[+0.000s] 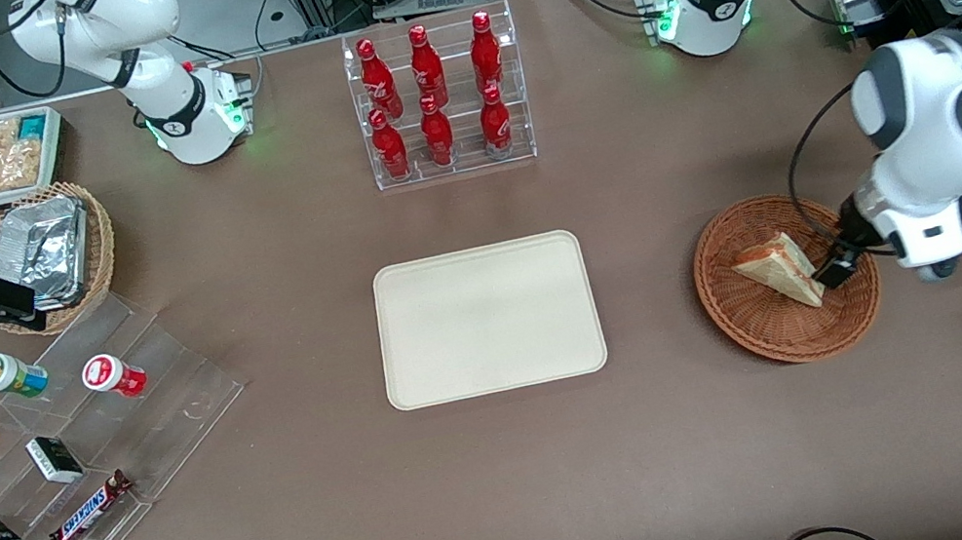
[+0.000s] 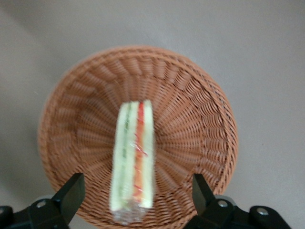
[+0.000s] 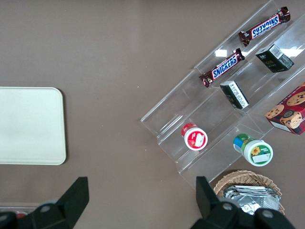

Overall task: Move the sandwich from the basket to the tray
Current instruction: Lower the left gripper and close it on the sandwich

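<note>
The tray (image 1: 488, 319) lies bare mid-desk, toward the parked arm from the basket (image 1: 735, 304). In the basket the sandwich (image 2: 133, 160) stands on edge, its long axis running between the released gripper (image 2: 136, 193) fingers hovering above.

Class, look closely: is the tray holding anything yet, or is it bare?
Bare. The tray shows only its cream surface. The sandwich lies in the basket, with the open gripper hovering above it.
</note>
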You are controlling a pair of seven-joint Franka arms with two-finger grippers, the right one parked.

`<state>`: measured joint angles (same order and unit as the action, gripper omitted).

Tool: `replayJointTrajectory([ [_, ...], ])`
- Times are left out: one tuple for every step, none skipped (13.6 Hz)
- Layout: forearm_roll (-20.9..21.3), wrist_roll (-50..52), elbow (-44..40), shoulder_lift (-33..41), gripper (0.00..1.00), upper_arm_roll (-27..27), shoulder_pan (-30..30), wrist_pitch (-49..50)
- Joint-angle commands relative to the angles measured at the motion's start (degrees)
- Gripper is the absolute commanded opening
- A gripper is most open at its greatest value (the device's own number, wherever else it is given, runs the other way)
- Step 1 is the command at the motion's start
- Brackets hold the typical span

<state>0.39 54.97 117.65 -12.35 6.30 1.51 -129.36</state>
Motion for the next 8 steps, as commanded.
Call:
replayJointTrajectory([
  [0.9,4.3,0.4,-1.6,0.99,-0.2,-2.6,-2.2],
  [1.0,5.3,1.7,-1.5,0.99,-0.2,-2.6,-2.3],
  [1.0,5.9,2.8,-0.9,0.99,-0.2,-2.6,-2.4],
  [1.1,6.1,3.9,-0.5,0.99,-0.4,-2.6,-2.4],
  [1.2,6.3,5.1,0.1,0.99,-0.5,-2.6,-2.3],
  [2.3,6.5,5.9,0.9,0.99,-0.5,-2.5,-2.3],
  [3.0,7.5,6.6,1.6,0.99,-0.6,-2.2,-2.3],
  [3.1,8.6,6.8,1.5,0.99,-0.6,-2.2,-2.2],
])
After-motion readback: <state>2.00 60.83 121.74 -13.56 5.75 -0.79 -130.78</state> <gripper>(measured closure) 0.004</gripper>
